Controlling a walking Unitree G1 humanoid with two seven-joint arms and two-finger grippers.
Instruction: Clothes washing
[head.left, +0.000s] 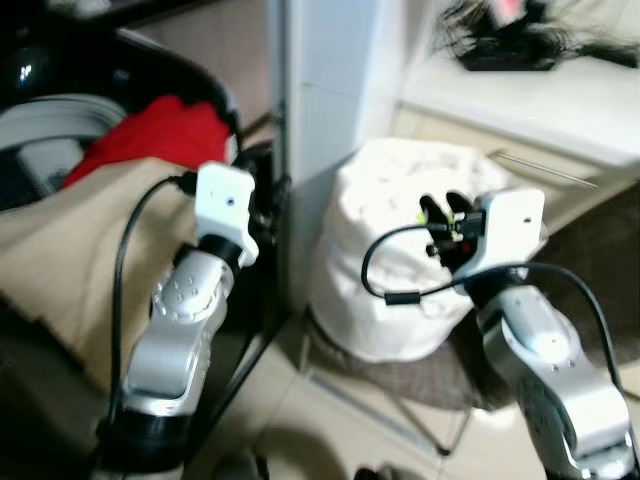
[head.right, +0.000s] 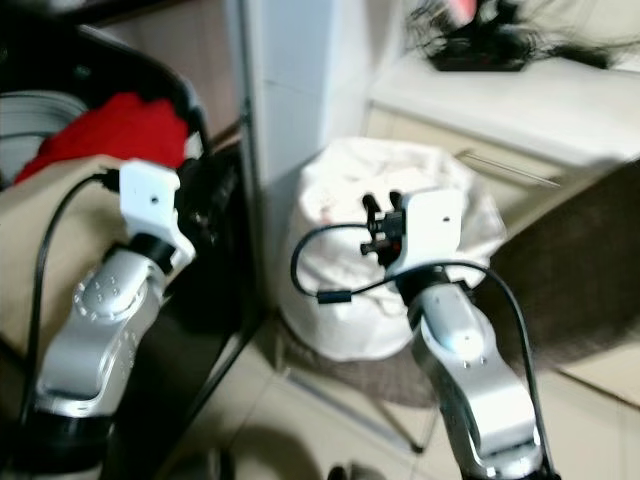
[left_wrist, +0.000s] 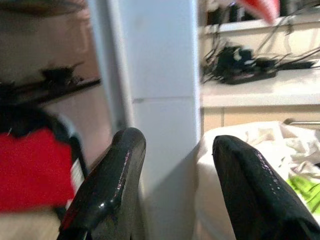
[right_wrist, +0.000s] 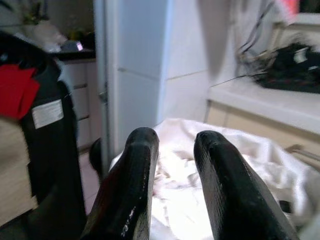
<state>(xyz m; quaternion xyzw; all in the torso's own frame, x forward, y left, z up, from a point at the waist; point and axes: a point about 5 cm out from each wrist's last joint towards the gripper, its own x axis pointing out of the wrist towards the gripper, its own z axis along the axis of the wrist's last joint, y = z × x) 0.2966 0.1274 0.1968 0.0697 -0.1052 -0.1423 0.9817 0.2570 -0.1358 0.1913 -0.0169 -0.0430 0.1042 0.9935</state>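
A full white laundry bag (head.left: 400, 290) stands on a brown seat right of a white pillar. My right gripper (head.left: 445, 208) hovers just over the bag's top, open by a narrow gap (right_wrist: 175, 170) with nothing between its fingers. A lime green item (left_wrist: 305, 187) lies among the white cloth in the bag. At the left, a red garment (head.left: 160, 135) and a beige cloth (head.left: 70, 250) spill out of the washing machine's opening (head.left: 40, 135). My left gripper (left_wrist: 172, 185) is raised between the machine and the pillar, open and empty.
The white pillar (head.left: 325, 100) rises between machine and bag. Behind the bag runs a white counter (head.left: 540, 100) with black cables (head.left: 510, 45). A brown mat (head.left: 600, 250) lies at the right. A metal frame (head.left: 400, 425) sits under the bag on pale tiles.
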